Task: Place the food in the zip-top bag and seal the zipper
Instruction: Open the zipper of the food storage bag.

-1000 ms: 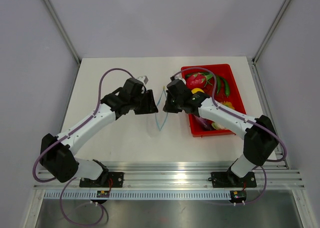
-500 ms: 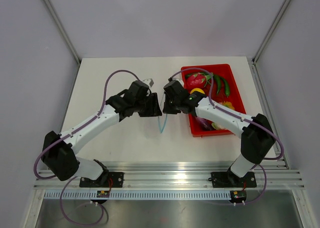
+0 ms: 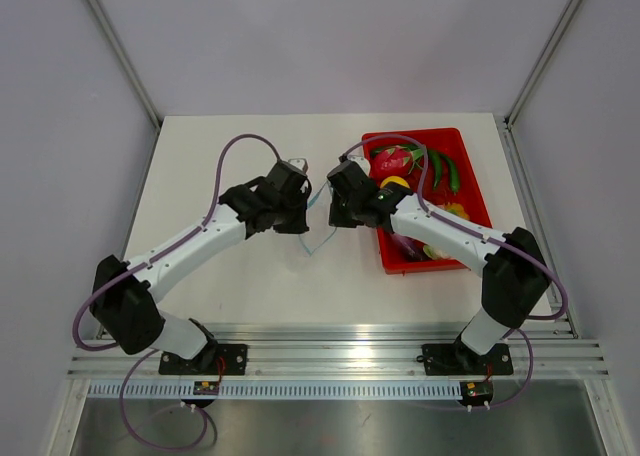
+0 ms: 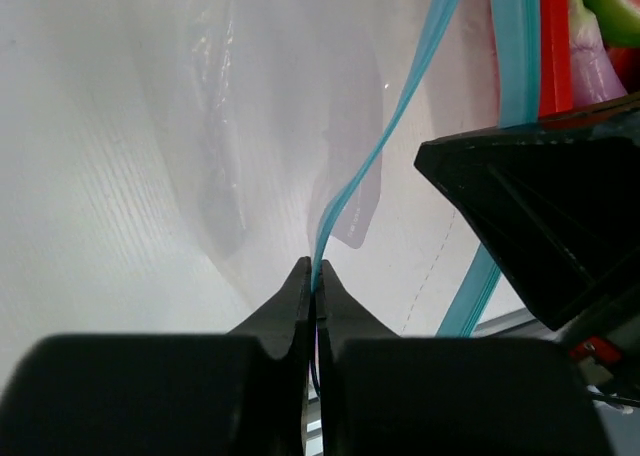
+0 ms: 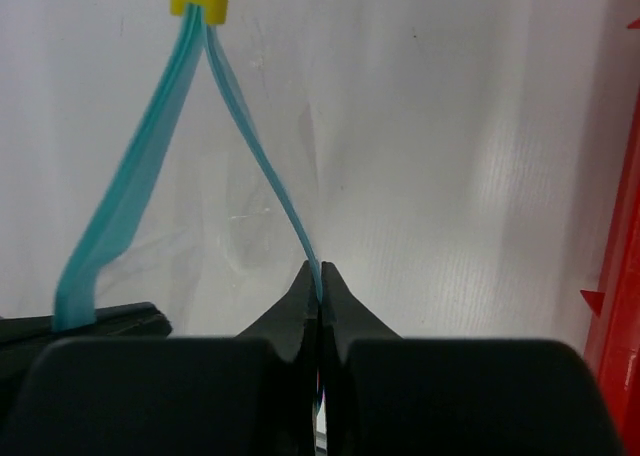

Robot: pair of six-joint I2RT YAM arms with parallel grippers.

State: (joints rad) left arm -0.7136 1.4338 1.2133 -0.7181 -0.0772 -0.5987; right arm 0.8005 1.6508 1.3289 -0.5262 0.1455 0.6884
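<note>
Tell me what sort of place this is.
Probably a robot lab test cell: a left arm and right arm bolted to an aluminium rail, a white table walled by plain panels, a red tray of toy food.

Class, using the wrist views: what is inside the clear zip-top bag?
The zip-top bag looks empty; the table shows through its clear plastic between the parted zipper strips. Parts behind the left gripper and right gripper are hidden. The food lies in the red tray.

A robot lab test cell: plain grey walls (image 3: 330, 36) enclose a white table (image 3: 250, 276) fronted by an aluminium rail (image 3: 340, 338).
</note>
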